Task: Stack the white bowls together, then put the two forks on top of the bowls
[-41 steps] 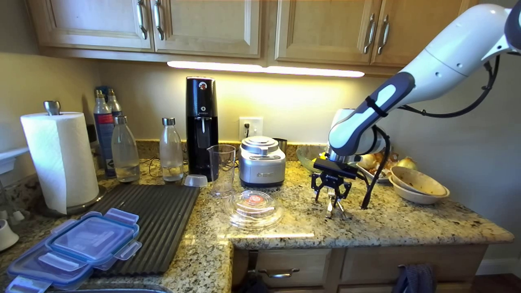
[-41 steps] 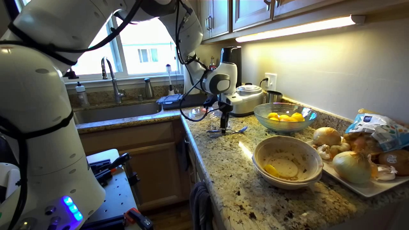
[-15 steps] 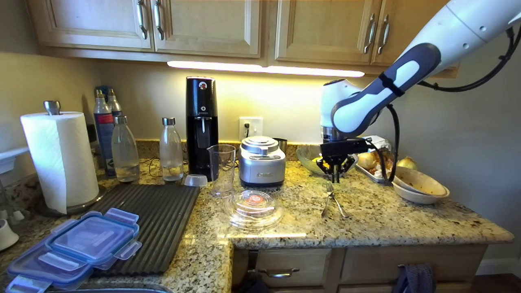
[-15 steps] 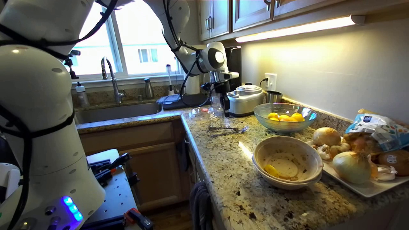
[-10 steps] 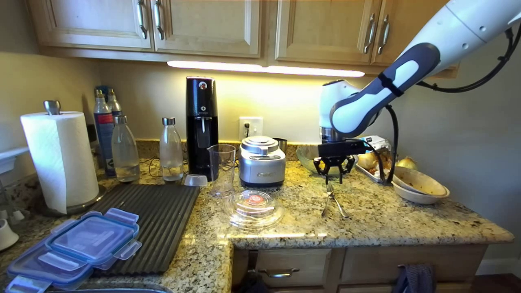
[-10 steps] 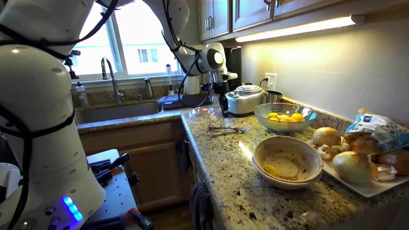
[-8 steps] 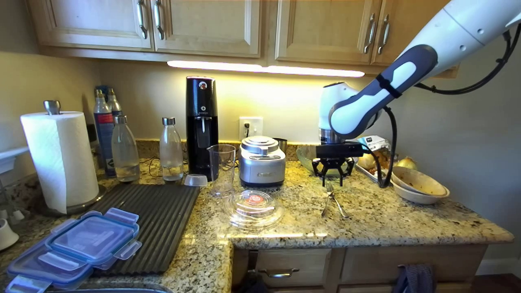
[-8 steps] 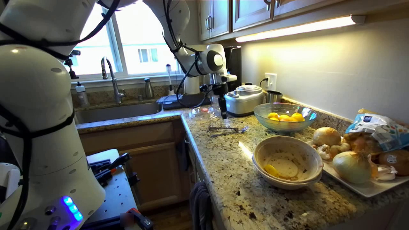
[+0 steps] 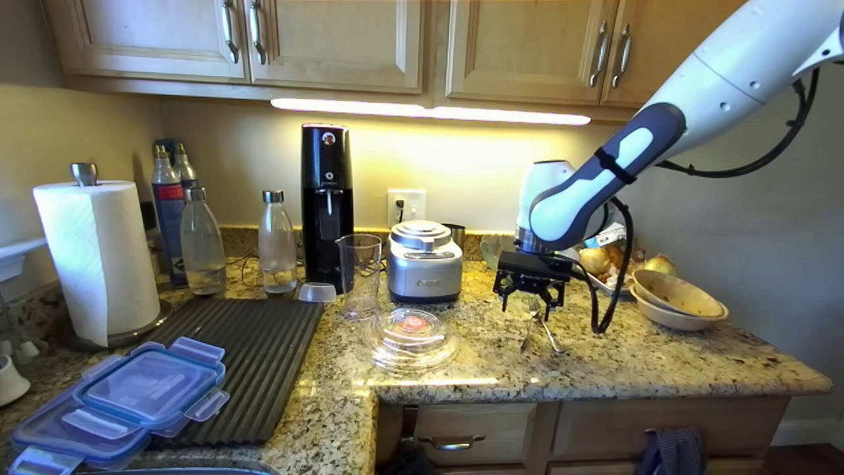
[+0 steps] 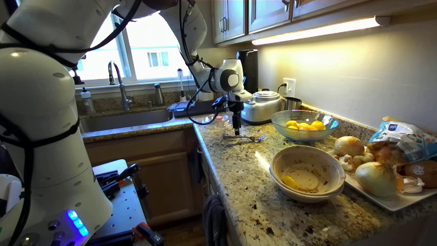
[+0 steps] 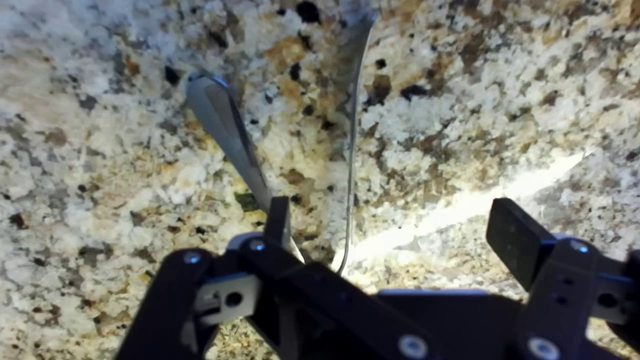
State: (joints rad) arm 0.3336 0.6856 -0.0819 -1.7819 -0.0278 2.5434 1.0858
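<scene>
The two white bowls are stacked in both exterior views. The upper bowl (image 10: 304,167) (image 9: 682,292) sits tilted in the lower bowl (image 10: 302,197) (image 9: 679,320). The two forks lie close together and partly crossed on the counter, one fork (image 9: 552,340) beside the other fork (image 9: 525,336); a fork (image 10: 239,137) also shows in an exterior view. In the wrist view, one fork's handle (image 11: 227,132) passes under the left finger. The other fork (image 11: 352,135) appears edge-on between the fingers. My gripper (image 9: 526,311) (image 10: 236,132) (image 11: 392,225) is open and empty, just above the forks. The tines are hidden in the wrist view.
A clear glass dish (image 9: 412,340) lies beside the forks. A silver appliance (image 9: 425,270) and a glass bowl of yellow fruit (image 10: 304,133) stand behind. A tray of onions (image 10: 389,205) is beside the stacked bowls. The counter's front edge (image 9: 593,394) is near the forks.
My gripper was down at the forks 2.7 s ago, then raised above them with fingers close together. The fingers have opened since, and the gripper has come down toward the forks.
</scene>
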